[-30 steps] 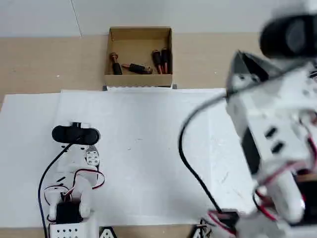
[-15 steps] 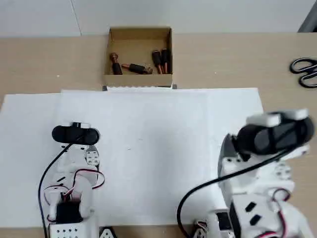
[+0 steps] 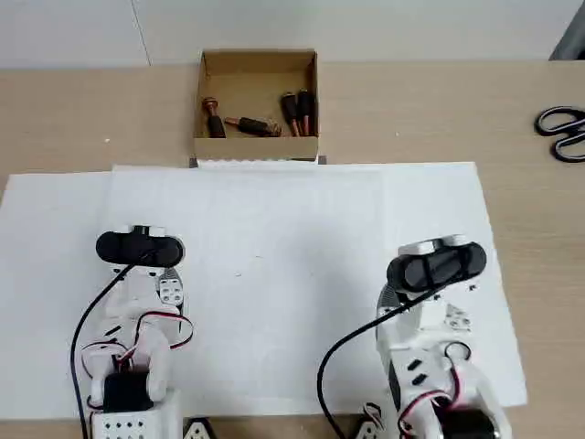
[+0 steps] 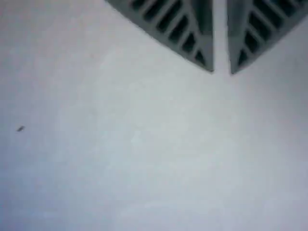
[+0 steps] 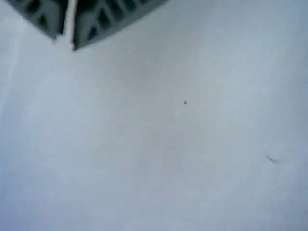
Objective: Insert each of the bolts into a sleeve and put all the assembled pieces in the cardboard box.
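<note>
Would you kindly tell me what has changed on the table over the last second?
The right arm came down from high up near the camera and drew back toward the table's front edge. It now sits folded low over the white sheet, with the right gripper holding nothing. The left arm, the box and the four pieces in it stayed as they were.

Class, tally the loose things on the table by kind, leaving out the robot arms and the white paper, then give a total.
assembled pieces, all lying in the box: 4
cardboard box: 1
scissors: 1
Total: 6
</note>
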